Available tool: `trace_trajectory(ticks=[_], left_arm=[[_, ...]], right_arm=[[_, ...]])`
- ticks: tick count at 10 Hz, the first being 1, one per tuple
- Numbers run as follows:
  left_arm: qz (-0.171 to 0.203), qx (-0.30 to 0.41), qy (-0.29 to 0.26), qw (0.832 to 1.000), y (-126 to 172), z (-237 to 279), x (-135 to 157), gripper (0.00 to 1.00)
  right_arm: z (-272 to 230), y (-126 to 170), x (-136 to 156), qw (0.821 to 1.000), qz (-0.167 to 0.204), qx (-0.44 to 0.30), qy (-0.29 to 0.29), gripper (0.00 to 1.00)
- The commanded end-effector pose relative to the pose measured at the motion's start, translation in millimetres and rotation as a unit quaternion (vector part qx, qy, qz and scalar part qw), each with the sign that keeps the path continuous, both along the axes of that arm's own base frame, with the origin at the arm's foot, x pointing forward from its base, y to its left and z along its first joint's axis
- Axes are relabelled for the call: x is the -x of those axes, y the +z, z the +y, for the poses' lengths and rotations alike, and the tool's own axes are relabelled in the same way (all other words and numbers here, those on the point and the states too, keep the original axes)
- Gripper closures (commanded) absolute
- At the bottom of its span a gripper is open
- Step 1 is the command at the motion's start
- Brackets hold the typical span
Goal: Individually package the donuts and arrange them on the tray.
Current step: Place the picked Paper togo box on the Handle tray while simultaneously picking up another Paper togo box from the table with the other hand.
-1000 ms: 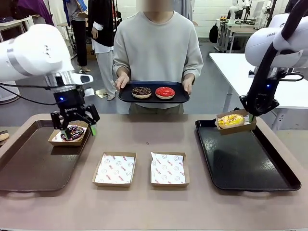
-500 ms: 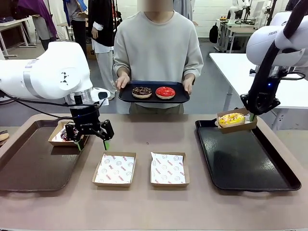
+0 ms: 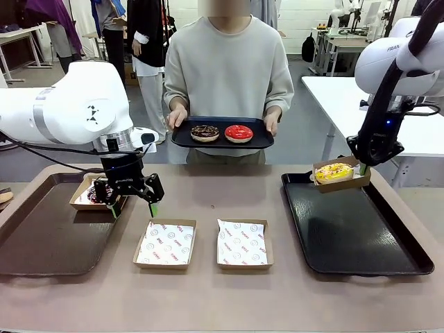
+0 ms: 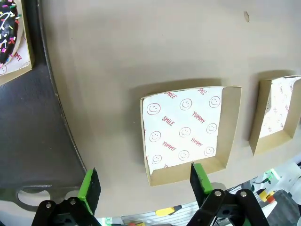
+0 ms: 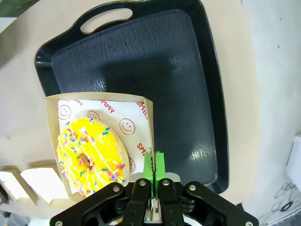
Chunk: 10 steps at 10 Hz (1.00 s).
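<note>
One box (image 5: 101,106) aloft: right gripper (image 5: 153,162) pinches its wall, yellow donut (image 5: 103,146) inside, above black tray (image 3: 361,239) far corner; lower it level. Left gripper (image 3: 133,208) spread, well left of tray.

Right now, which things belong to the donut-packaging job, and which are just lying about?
Job: yellow sprinkled ring donut in its brown cardboard box; chocolate sprinkled donut and glossy red donut on the person's tray; dark sprinkled donut; two empty paper-lined boxes; black plastic tray; brown tray.
Lying about: white side table; dark bag.
</note>
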<state>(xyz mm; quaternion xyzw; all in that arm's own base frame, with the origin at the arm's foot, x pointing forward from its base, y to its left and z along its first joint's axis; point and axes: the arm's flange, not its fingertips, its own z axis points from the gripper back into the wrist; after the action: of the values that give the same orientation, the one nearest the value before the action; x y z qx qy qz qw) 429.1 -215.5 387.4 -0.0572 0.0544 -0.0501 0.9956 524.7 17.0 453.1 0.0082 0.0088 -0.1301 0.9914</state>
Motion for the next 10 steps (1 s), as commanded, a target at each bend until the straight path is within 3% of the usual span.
trace_trajectory(ticks=[1, 2, 3, 4, 6, 10], left_arm=[[0.002, -0.002, -0.002, 1.000, 2.6, 0.2, -2.1, 0.00], [0.000, 0.000, 0.000, 1.000, 0.0, 0.0, 0.0, 0.00], [-0.029, -0.035, -0.014, 0.999, 3.5, -14.4, 15.0, 0.00], [-0.035, -0.043, -0.027, 0.998, 4.1, -21.4, 22.9, 0.00], [-0.039, -0.052, -0.028, 0.998, -1.7, -26.2, 28.4, 0.00], [-0.036, -0.060, -0.018, 0.997, -13.8, -27.8, 29.2, 0.00]], right_arm=[[-0.2, -0.1, 5.1, 1.000, 0.001, 0.000, -0.001, 0.98], [0.0, 0.0, 0.0, 1.000, 0.000, 0.000, 0.000, 0.98], [10.8, -10.0, -10.5, 0.999, -0.026, -0.008, 0.041, 0.98], [17.0, -19.2, -17.6, 0.997, -0.038, -0.002, 0.065, 0.98], [16.2, -35.3, -32.0, 0.997, -0.048, 0.000, 0.068, 0.98], [-4.2, -64.1, -47.7, 0.994, -0.026, -0.020, 0.105, 0.98]])
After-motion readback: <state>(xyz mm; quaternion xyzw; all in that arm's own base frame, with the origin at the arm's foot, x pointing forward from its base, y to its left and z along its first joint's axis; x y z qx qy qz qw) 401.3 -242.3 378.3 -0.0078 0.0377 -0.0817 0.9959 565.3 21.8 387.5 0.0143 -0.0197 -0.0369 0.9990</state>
